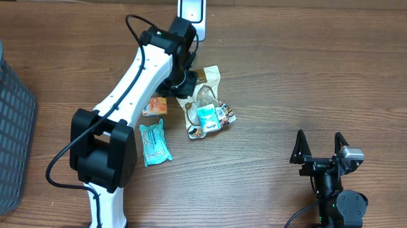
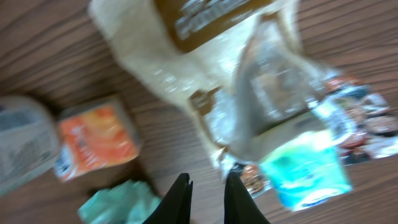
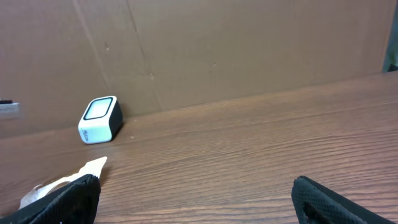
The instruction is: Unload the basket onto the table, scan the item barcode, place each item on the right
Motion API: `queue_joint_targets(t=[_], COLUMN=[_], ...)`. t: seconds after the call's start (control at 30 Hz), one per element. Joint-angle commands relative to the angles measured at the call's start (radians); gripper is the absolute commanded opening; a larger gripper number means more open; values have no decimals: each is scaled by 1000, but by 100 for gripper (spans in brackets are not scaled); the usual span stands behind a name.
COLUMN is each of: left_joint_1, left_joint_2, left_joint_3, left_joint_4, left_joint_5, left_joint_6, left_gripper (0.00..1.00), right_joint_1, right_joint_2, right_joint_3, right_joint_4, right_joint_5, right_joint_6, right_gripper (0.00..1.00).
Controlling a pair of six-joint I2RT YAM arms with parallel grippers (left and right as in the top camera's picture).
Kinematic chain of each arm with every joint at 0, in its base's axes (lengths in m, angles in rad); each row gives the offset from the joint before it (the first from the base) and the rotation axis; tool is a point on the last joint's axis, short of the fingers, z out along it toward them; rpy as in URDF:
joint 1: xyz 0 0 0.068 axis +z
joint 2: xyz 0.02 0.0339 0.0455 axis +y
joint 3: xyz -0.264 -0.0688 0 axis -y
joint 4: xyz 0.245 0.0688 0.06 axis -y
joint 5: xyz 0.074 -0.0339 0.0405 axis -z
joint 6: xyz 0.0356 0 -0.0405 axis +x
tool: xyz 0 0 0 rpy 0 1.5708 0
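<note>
The left pincer (image 2: 207, 178), almost closed in the air well above the bag, is moving over it; the bag stays on the table.

My left arm (image 1: 133, 76) reaches far forward, left gripper (image 2: 206, 177) pinched nearly closed; my right gripper (image 1: 319, 136) sits back, jaws wide.

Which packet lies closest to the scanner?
The clear bag with the brown label; the orange packet and teal packet lie farther from the scanner.
</note>
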Motion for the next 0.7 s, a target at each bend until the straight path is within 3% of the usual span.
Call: queue_joint_targets(t=[0.0,0.23,0.47,0.67], left_joint_1=[-31,-87,-90,-46], left_joint_2=[-5,-5,-5,-6], left_joint_3=[-5,-13,-134,-183], left_joint_4=[24,44,133,187], left_joint_5=[80,82,130,174], left_joint_6=[-24,-64,-116,-163], left_gripper=[12,11,22,24], right_joint_1=[-7,-7,-7,-7], right_joint_2=[-6,-6,-6,-6], right_joint_3=[-10,-10,-10,-10], right_joint_4=[9,12,12,12], right_joint_5=[54,72,72,72], right_joint_6=[-5,-4,-4,-4], right_gripper=[100,100,100,100])
